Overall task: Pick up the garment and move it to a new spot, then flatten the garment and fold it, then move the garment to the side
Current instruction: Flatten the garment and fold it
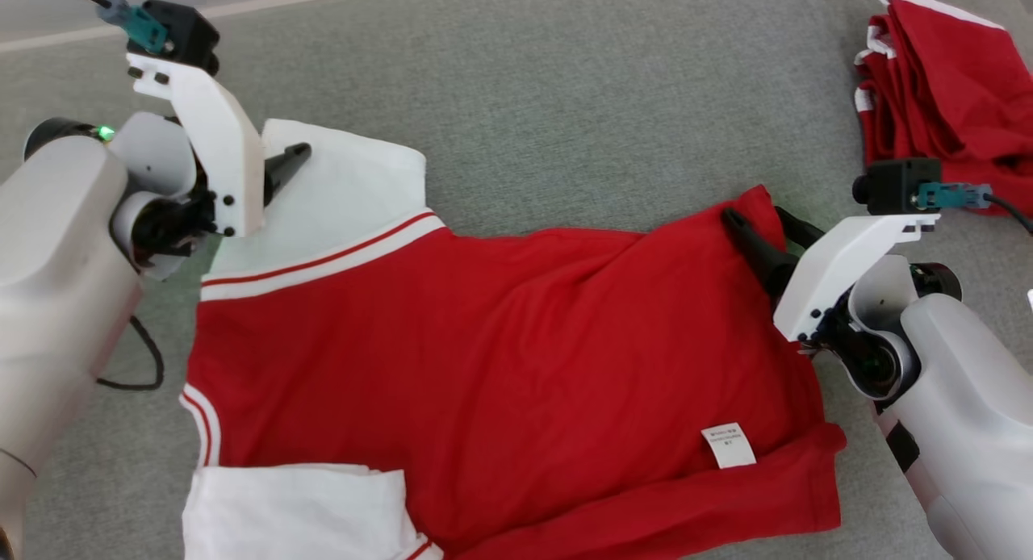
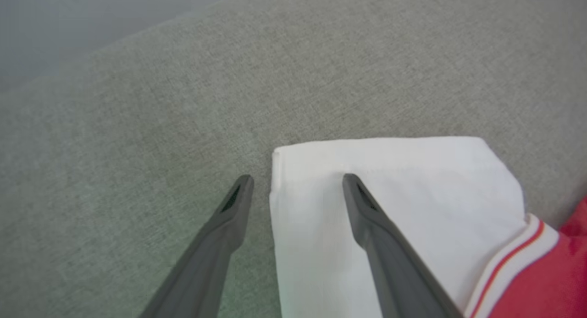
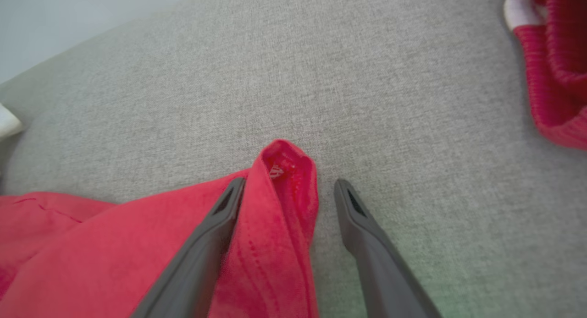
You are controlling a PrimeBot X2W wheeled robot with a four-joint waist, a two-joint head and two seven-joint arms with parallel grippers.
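Hovering wide open over the red shirt (image 1: pixel 500 342) on the grey surface (image 1: pixel 565 100), left gripper (image 2: pixel 297 178) astride its white sleeve (image 2: pixel 412 180), right gripper (image 3: pixel 290 183) astride a red corner (image 3: pixel 284 162), risked pinching one layer and bunching it.

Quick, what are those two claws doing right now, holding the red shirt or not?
Left gripper: open, straddling the white sleeve edge, holding nothing.
Right gripper: open around the shirt's red corner, not clamped on it.
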